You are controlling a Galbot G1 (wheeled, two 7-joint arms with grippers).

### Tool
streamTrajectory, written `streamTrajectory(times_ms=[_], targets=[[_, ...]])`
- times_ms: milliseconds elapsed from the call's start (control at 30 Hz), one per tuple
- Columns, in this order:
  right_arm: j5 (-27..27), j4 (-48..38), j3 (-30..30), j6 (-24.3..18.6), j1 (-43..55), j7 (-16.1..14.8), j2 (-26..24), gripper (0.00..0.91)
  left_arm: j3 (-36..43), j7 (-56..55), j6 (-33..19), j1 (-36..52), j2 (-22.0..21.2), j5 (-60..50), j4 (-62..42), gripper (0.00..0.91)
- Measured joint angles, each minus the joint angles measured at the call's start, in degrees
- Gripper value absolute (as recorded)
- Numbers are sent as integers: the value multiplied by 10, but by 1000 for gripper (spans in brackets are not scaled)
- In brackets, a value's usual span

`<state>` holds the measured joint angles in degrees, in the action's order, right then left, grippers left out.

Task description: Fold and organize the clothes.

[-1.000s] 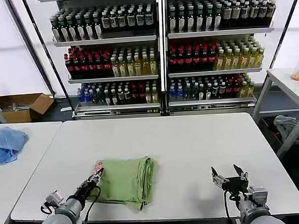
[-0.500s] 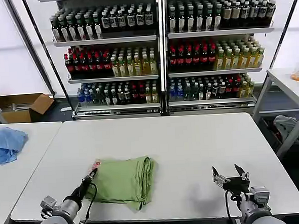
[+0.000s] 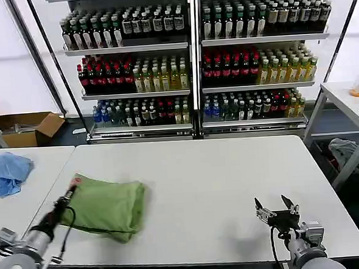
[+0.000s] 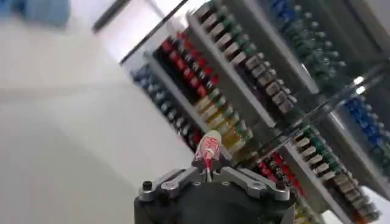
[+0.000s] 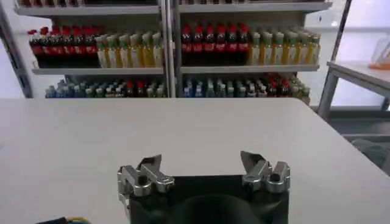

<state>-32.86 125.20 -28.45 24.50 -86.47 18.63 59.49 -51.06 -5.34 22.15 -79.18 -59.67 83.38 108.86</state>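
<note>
Head view: folded light green polo shirt on the near-left part of the white table, pinched at its left edge by the left gripper.

Left gripper's fingers are pressed together on a corner of the shirt that carries a bit of red-and-white print; in the left wrist view that printed scrap stands up between the closed fingertips. The rest of the shirt lies to the right of the gripper, spread in a smooth, flat fold, its right edge rounded. The right gripper hovers over the near-right part of the table, well apart from the shirt, fingers spread with nothing between them. A light blue garment lies on the neighbouring table far left.
</note>
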Motion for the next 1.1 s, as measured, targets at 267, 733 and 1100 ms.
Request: streamTrajectory(times_ms=[267, 733, 1100], targets=[[0, -1, 4, -4, 2, -2, 0, 907, -55, -4, 28, -19, 86, -62, 82, 30], [16, 4, -1, -10, -12, -5, 6, 907, 210, -28, 19, 3, 51, -450, 115, 30], [18, 4, -10, -12, -13, -7, 7, 907, 401, -55, 15, 94, -24, -563, 68, 30]])
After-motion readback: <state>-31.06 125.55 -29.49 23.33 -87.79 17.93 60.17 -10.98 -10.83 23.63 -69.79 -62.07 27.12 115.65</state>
